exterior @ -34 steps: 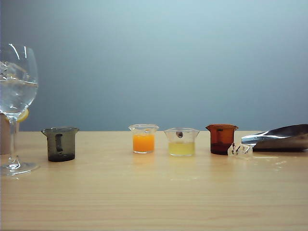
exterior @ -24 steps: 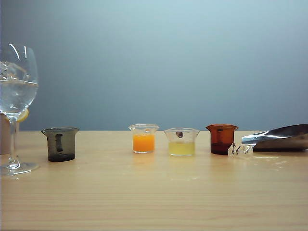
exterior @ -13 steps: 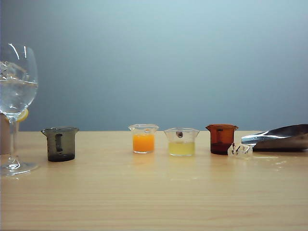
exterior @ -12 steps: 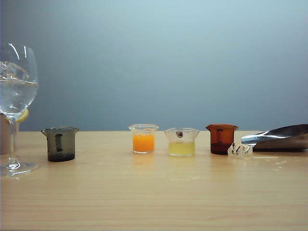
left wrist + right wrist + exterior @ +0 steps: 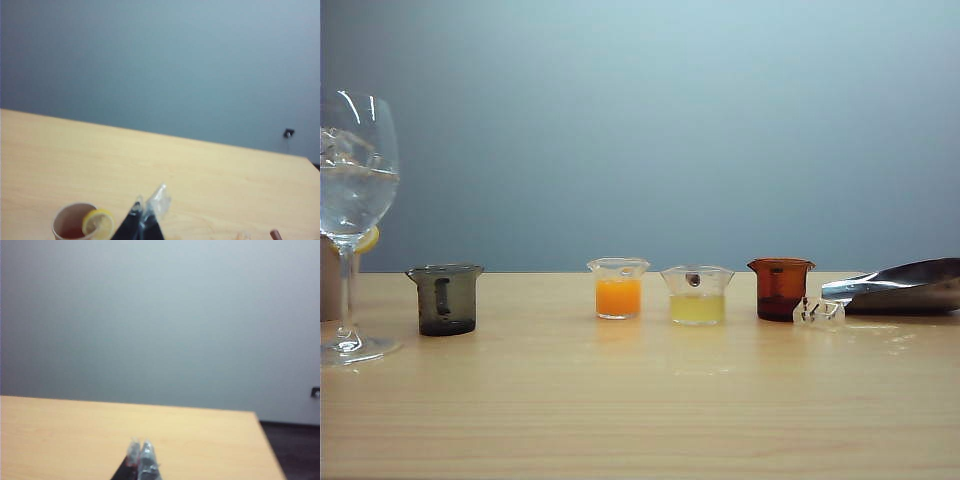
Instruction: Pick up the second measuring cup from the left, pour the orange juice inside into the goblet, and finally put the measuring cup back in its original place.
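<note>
Above the table [image 5: 75,440], both pincers [image 5: 150,210] [image 5: 140,452] closed.

Amber cup [image 5: 781,289]; grey cup [image 5: 446,298]

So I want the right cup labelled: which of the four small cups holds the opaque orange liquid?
The second measuring cup, second from the left: clear, with orange juice. The others are the smoky grey cup, the pale yellow-filled cup and the amber cup.

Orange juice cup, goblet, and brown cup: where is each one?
Orange juice cup [image 5: 618,290], exterior view, on its front wall.
Goblet [image 5: 354,190], exterior view, on its bowl.
Brown cup [image 5: 780,290], exterior view, on its front wall.
</note>
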### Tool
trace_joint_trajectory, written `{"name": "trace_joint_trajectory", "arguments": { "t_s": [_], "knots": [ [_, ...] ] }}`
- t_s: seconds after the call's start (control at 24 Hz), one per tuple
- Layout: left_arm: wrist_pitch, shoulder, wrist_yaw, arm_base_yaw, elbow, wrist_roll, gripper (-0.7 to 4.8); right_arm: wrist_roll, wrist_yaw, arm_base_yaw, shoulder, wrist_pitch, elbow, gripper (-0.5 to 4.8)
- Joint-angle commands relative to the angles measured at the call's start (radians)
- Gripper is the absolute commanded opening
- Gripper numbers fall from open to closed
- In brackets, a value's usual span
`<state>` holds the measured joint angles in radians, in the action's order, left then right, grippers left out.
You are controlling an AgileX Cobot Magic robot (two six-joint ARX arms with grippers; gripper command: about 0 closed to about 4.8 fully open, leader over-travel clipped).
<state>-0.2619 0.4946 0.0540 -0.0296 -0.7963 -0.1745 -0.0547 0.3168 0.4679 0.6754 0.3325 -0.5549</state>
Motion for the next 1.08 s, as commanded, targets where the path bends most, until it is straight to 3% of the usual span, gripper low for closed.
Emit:
{"name": "trace_joint_trajectory", "arguments": {
  "t_s": [0.04, 0.08, 0.21, 0.25, 0.46, 0.67, 1.04, 1.08],
  "knots": [
    [-0.008, 0.0, 0.018, 0.0, -0.004, -0.002, -0.06, -0.027, 0.246, 0.18, 0.104, 0.085, -0.005, -0.03],
    [-0.01, 0.0, 0.019, 0.0, -0.004, -0.002, -0.06, -0.022, 0.349, 0.283, 0.183, 0.144, -0.005, -0.03],
    [-0.013, 0.0, 0.02, -0.006, -0.005, -0.002, -0.06, -0.021, 0.43, 0.421, 0.375, 0.342, -0.005, -0.03],
    [-0.014, 0.0, 0.022, -0.006, -0.005, -0.002, -0.06, -0.022, 0.469, 0.464, 0.493, 0.48, -0.005, -0.03],
    [-0.014, 0.0, 0.038, -0.006, -0.006, -0.002, -0.06, -0.023, 0.475, 0.513, 0.903, 0.892, -0.041, -0.02],
    [-0.059, 0.0, 0.064, -0.006, -0.008, 0.002, -0.06, -0.014, 0.503, 0.513, 1.161, 0.901, -0.21, -0.02],
    [-0.073, 0.0, 0.066, -0.006, -0.008, 0.003, -0.06, 0.087, 0.531, 0.513, 1.38, 0.77, -0.444, 0.02],
    [-0.073, 0.0, 0.066, -0.006, -0.008, 0.002, -0.06, 0.166, 0.53, 0.51, 1.396, 0.734, -0.462, 0.97]
  ]
}}
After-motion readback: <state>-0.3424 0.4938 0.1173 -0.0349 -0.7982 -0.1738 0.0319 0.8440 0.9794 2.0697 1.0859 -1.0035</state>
